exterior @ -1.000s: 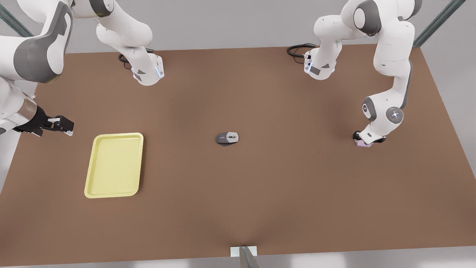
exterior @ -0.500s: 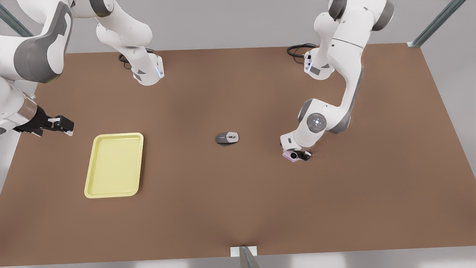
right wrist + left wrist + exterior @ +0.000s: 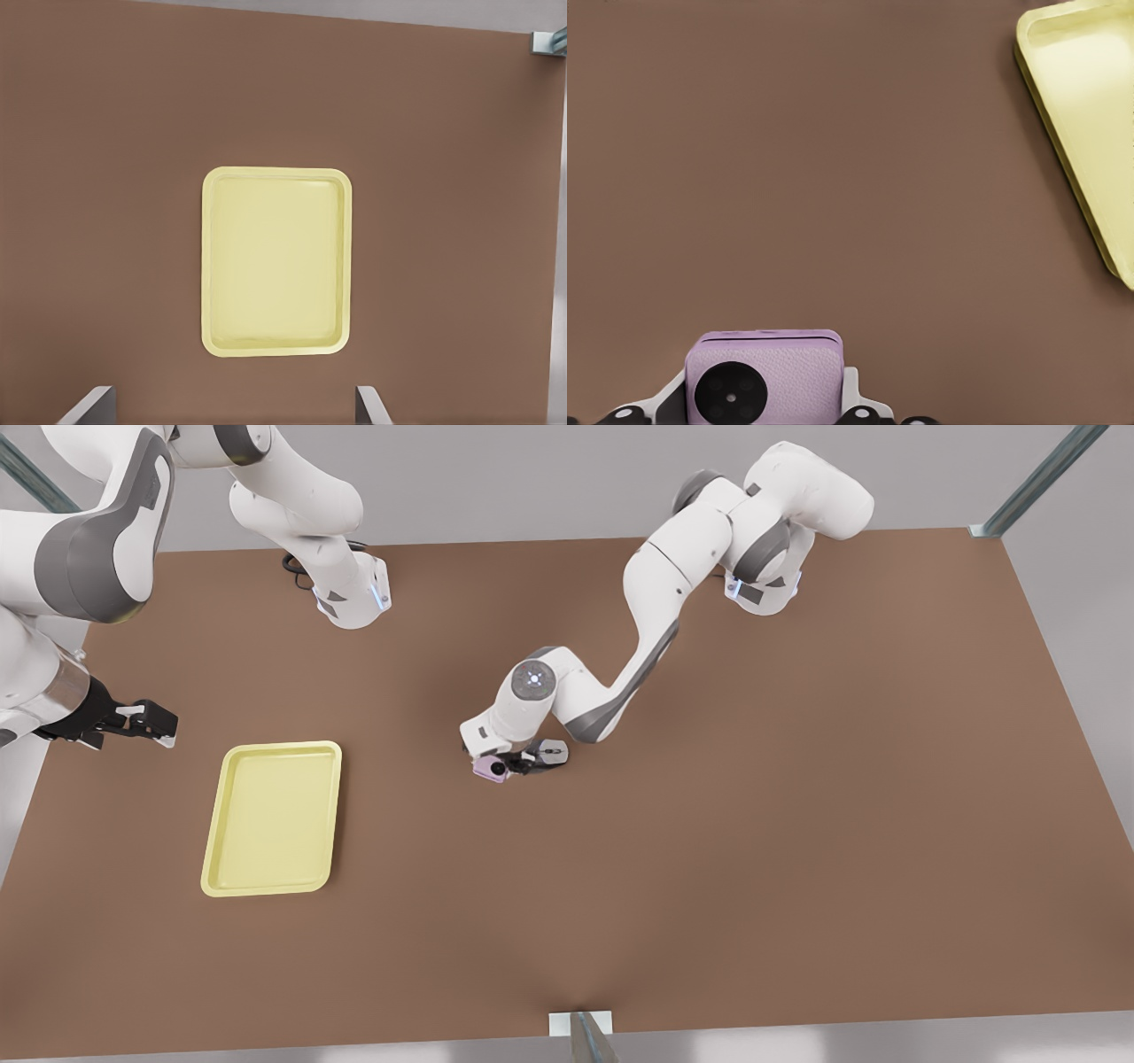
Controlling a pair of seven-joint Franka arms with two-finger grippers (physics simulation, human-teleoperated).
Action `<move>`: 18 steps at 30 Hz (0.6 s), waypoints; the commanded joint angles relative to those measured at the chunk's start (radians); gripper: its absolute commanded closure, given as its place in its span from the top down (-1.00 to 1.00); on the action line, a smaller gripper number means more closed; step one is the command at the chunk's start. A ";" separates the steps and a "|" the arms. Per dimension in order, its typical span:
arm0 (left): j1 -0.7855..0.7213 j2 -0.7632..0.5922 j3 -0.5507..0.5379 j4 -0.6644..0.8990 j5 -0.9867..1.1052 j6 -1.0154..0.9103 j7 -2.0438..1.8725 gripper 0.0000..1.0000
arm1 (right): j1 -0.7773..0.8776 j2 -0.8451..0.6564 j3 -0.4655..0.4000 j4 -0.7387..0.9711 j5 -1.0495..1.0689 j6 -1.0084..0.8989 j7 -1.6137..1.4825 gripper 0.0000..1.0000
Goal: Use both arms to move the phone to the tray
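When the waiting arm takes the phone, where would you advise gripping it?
Probably the free end of the phone, facing the tray: the left gripper clamps the other end, beside the mouse. The open right gripper waits beyond the tray, so approach from that side.

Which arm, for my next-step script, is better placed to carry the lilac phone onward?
Left: its gripper grips the pale lilac square phone; the open right gripper hovers beside the pale yellow rectangular tray.
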 commanded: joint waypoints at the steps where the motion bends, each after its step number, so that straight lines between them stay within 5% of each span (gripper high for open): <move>1: 0.002 0.021 0.006 0.012 -0.002 0.190 -0.667 0.60 | 0.000 -0.001 0.000 0.001 0.000 -0.001 0.000 1.00; 9: 0.013 0.136 0.012 0.077 0.010 0.253 -0.577 0.67 | -0.012 -0.055 -0.011 0.015 0.103 -0.073 0.000 1.00; 15: 0.014 0.150 0.013 0.096 0.010 0.235 -0.328 1.00 | 0.000 -0.010 0.002 0.014 0.105 -0.060 -0.007 1.00; 18: 0.137 -0.017 0.133 0.055 -0.039 -0.285 -0.143 1.00 | 0.026 0.026 0.043 0.012 0.098 -0.063 0.000 1.00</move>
